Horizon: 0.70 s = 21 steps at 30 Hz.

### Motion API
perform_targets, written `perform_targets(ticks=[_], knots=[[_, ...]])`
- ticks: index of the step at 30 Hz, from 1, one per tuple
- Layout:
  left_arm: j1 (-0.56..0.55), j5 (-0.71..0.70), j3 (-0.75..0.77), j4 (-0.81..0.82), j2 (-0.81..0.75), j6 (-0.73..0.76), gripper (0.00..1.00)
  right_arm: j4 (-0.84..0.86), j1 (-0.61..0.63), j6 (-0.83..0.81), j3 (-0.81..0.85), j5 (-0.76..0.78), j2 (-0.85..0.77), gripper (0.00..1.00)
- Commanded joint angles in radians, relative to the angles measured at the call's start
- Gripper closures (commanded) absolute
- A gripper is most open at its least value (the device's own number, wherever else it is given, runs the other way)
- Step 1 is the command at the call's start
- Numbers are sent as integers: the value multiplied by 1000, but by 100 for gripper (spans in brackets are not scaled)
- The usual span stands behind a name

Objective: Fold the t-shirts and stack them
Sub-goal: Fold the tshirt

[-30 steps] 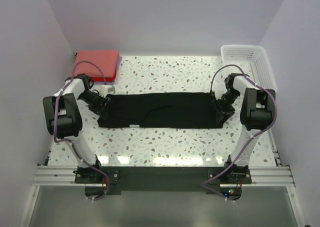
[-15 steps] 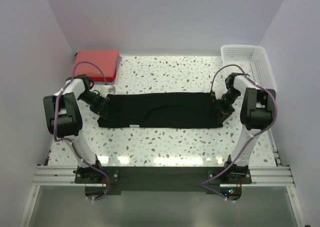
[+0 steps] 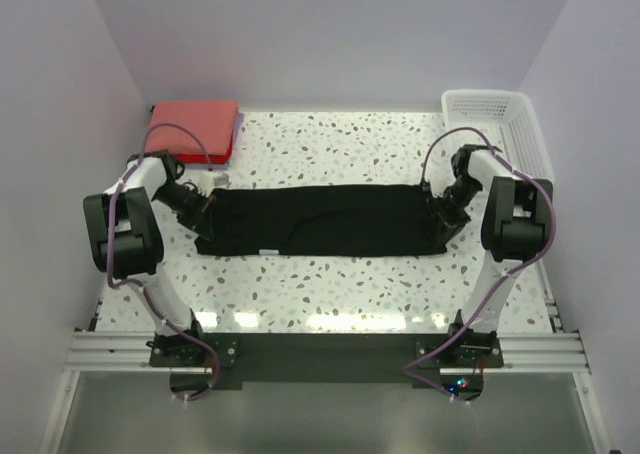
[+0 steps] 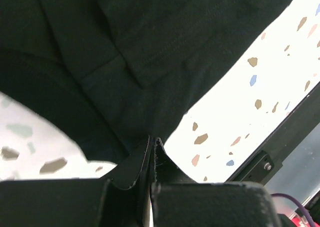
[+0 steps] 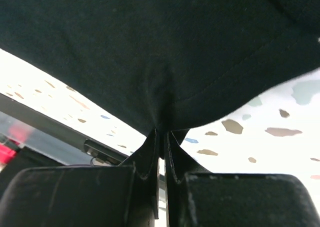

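Note:
A black t-shirt (image 3: 320, 220) lies stretched in a long band across the middle of the speckled table. My left gripper (image 3: 205, 208) is shut on its left end; in the left wrist view the black t-shirt (image 4: 125, 62) runs pinched into the closed left gripper (image 4: 151, 139). My right gripper (image 3: 437, 212) is shut on the right end, and the right wrist view shows the black cloth (image 5: 160, 52) drawn tight into the closed right gripper (image 5: 162, 132). A folded coral-red t-shirt (image 3: 193, 127) sits at the back left on a thin purple-blue one (image 3: 233, 140).
A white lattice basket (image 3: 497, 124) stands at the back right corner. Side walls close in on the left and right. A dark rail (image 4: 280, 142) runs along the table edge. A small white object (image 3: 217, 177) lies by the left arm.
Both grippers have closed on the ends of the black t-shirt. The left gripper has slid slightly left and the cloth's left end lies as it did before.

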Motion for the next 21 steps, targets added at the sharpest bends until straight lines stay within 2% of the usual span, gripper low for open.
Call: perform_targets(ticks=[1,7,11,12,13,15,21], knots=[[32,28,39,-57,-91,60,100,-39,-13,-55,15,14,-101,100],[50,13,-16,-83,-176,118,100,-27,-15,-115,-44,67,-167,100],[48,7,-76,-33,-183,83,100,14,-16,-123,-120,73,-169,100],[50,14,-76,-14,-177,66,96,22,-16,-123,-136,65,-163,100],[48,34,-72,-5,-163,45,83,33,-16,-118,-143,58,-155,100],[42,54,-61,10,-143,19,68,39,-16,-114,-142,51,-148,100],[21,74,-44,65,-79,-55,55,34,-16,-115,-110,48,-123,100]])
